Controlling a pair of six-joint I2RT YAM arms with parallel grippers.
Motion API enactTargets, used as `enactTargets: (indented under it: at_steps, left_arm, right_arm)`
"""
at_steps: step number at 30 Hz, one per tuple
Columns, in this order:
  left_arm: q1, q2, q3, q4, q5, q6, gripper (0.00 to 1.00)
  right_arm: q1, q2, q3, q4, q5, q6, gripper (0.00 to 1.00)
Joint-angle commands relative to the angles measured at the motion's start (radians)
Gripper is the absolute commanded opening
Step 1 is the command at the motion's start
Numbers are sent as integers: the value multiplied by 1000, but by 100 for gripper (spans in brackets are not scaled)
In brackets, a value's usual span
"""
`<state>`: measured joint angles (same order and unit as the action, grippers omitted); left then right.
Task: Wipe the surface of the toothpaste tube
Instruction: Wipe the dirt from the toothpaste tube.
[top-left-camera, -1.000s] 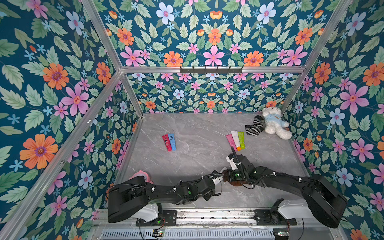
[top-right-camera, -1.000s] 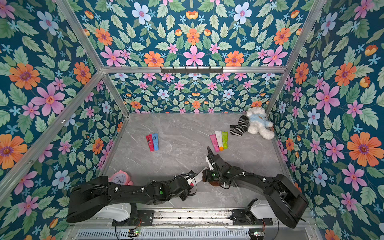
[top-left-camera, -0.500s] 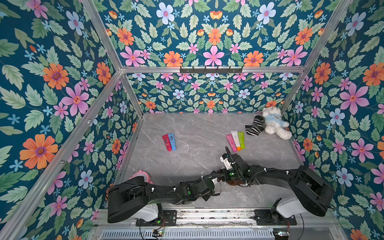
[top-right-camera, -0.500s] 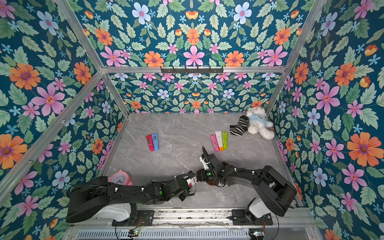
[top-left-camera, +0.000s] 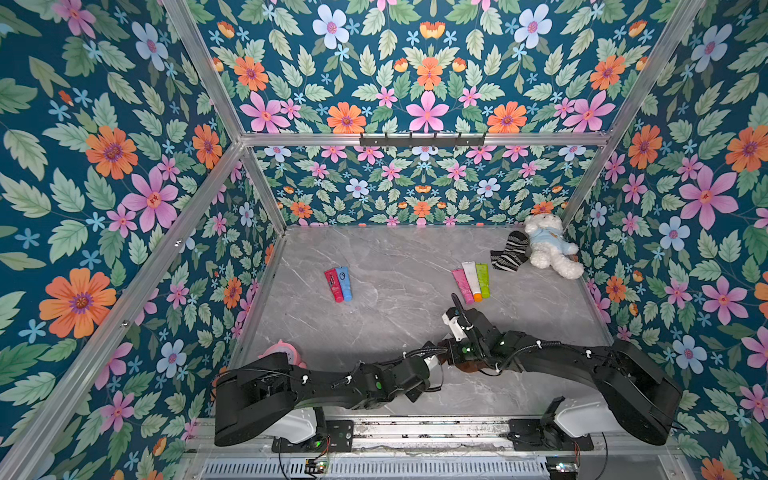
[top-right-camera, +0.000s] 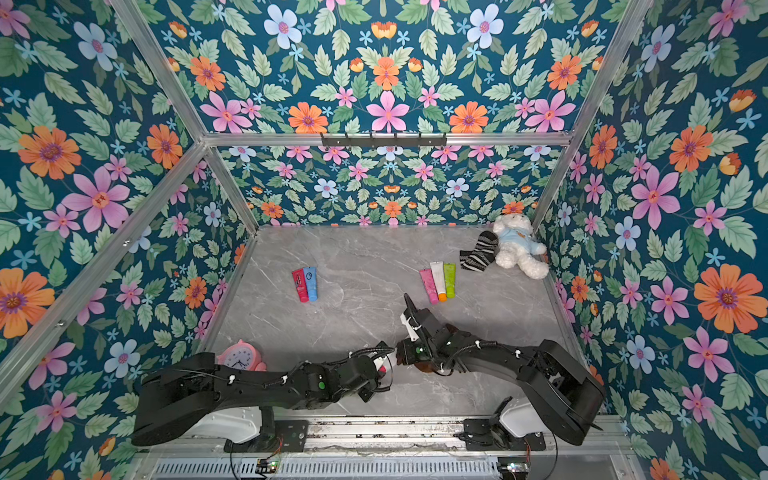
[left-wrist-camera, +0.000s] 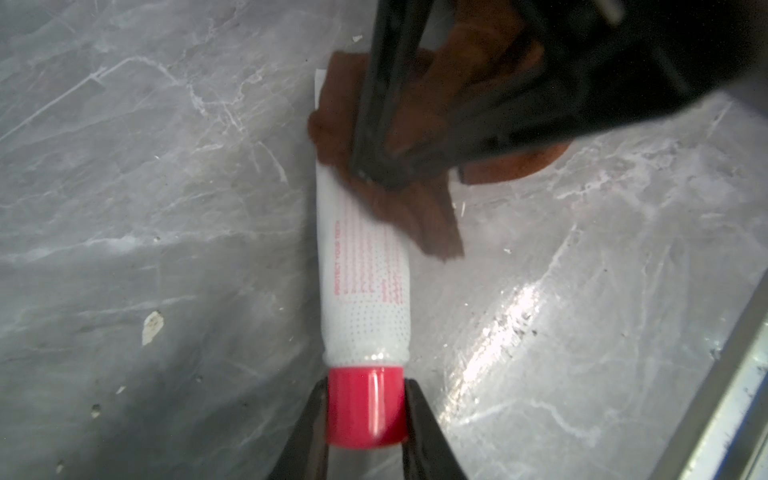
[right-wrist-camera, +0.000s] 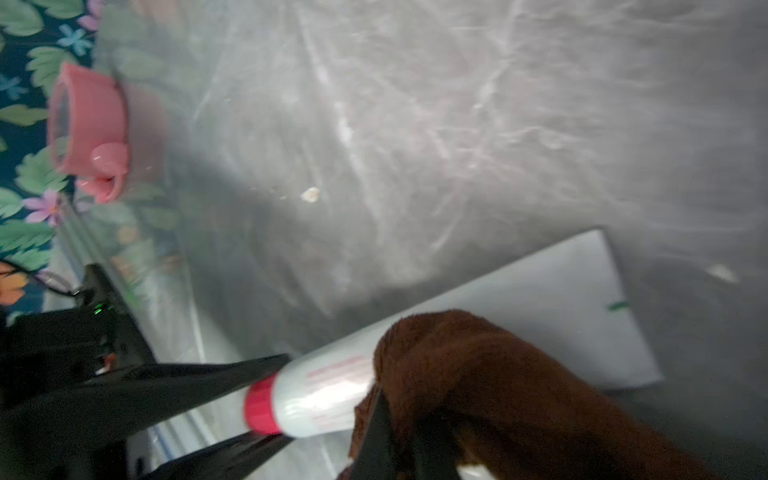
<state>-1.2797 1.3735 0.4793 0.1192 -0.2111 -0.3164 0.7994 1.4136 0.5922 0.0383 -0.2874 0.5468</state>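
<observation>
A pink alarm clock (top-right-camera: 240, 358) stands at the near left corner of the grey marble bench (top-left-camera: 395, 253). Farther back, a red tube (top-left-camera: 332, 285) and a blue tube (top-left-camera: 344, 283) lie side by side. Toward the middle, close to the front edge, the left gripper (left-wrist-camera: 365, 399) is partly closed. Its two fingers clamp the red cap (left-wrist-camera: 365, 415) of the white toothpaste tube (left-wrist-camera: 362, 286), which is held just above the bench with its flat crimped end pointing away from that gripper. The right gripper (left-wrist-camera: 376, 172) is fully closed on a bunched brown cloth (right-wrist-camera: 478, 374) and presses it onto the tube's far half — the cloth's edge is blurred and covers part of the red lettering. Behind it a pink tube (top-left-camera: 461, 284), a white tube with an orange cap (top-left-camera: 471, 278) and a green tube (top-left-camera: 482, 279) lie in a row. A striped sock (top-left-camera: 509, 251) lies just beside a white teddy bear (top-left-camera: 548, 249) in a blue top, at the far right corner.
</observation>
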Motion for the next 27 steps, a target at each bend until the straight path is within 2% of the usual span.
enactTargets:
  at_steps: [1, 4, 10, 13, 19, 22, 27]
  left_arm:
    - [0, -11, 1, 37, -8, -2, 0]
    - [0, -16, -1, 39, -6, 0, 0]
    - [0, -24, -6, 43, -1, 0, 0]
    - [0, -24, -8, 43, -1, -2, 0]
    - [0, -22, -5, 40, -6, -2, 0]
    - [0, -14, -2, 34, -15, -4, 0]
    - [0, 2, 7, 30, -17, -5, 0]
  right_arm:
    - [17, 25, 9, 71, -120, 19, 0]
    - [15, 82, 25, 49, -102, 9, 0]
    - [-28, 182, 51, -56, 49, -17, 0]
    - [-56, 176, 57, -144, 159, -32, 0]
    - [-112, 111, 43, -259, 276, -48, 0]
    - [-102, 62, 27, -208, 188, -58, 0]
    - [-17, -23, 14, -111, 48, -24, 0]
